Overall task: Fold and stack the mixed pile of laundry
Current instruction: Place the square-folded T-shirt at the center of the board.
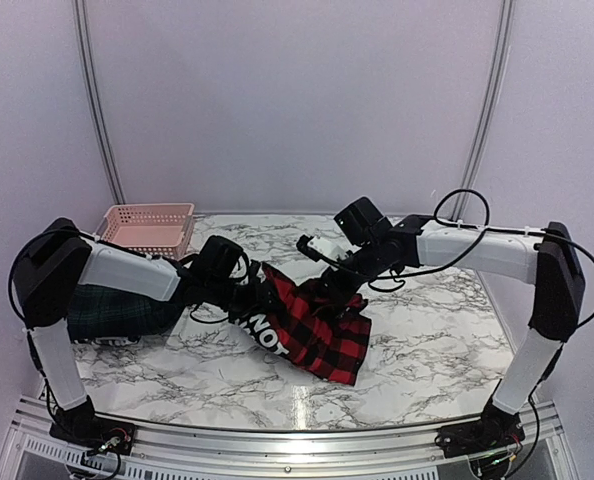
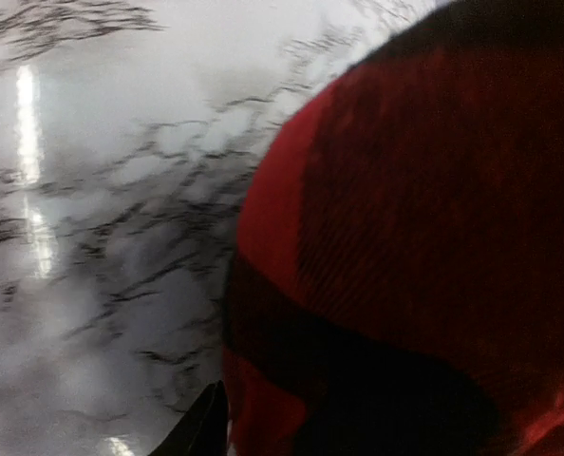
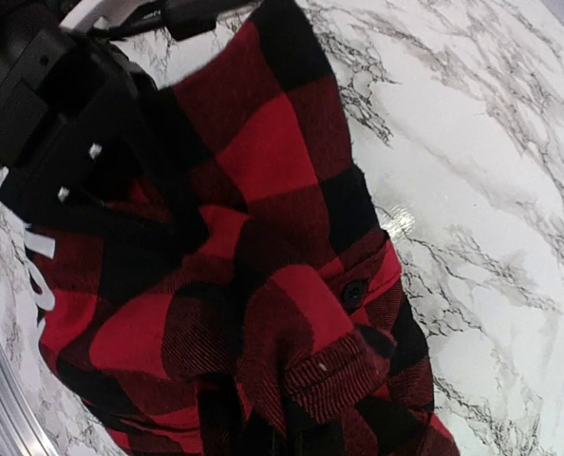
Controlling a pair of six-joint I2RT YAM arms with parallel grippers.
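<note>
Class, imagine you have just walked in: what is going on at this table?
Both arms are handling the red-and-black checked shirt, partly lifted off the marble table. The right gripper is shut on one edge; the left gripper appears to grip the opposite end. A dark green plaid garment lies under the left arm, and a pink basket stands behind it.

Red-and-black checks with white lettering on the shirt (image 1: 317, 335), dark green plaid on the garment (image 1: 107, 312) at left, pink on the far-left lattice basket (image 1: 147, 236), grey-veined white marble on the table (image 1: 427, 335).
</note>
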